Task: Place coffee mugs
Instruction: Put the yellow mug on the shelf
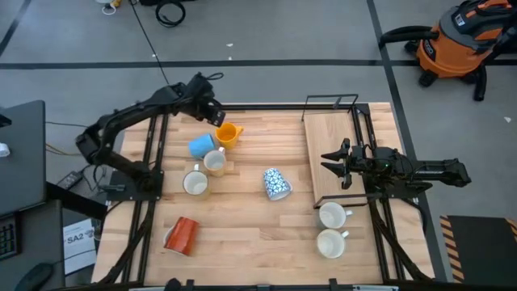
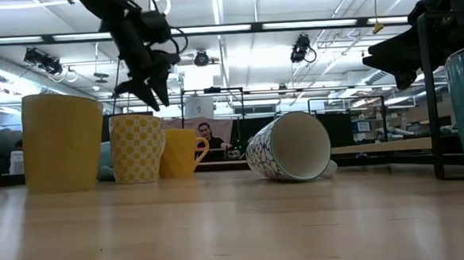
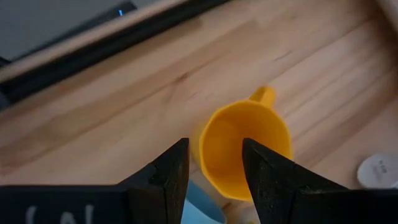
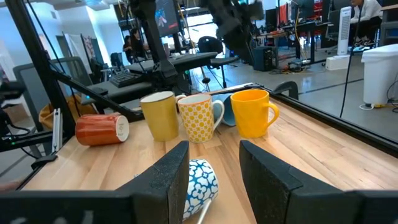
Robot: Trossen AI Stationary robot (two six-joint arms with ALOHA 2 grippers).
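A: Where is the left tool (image 1: 216, 119)?
B: Above the upright orange-yellow ceramic mug (image 1: 229, 134) near the far edge of the wooden counter (image 1: 242, 234), fingers spread, holding nothing.

A: And the right tool (image 1: 333, 162)?
B: Over the pale wooden board (image 1: 331, 133), fingers apart, also empty.

A: The other mugs?
B: The blue-and-white patterned mug (image 1: 275, 183) lies on its side mid-counter. The red-orange mug (image 1: 182, 235) lies tipped near the front left. Two white mugs (image 1: 331, 229) stand upright in front of the board.
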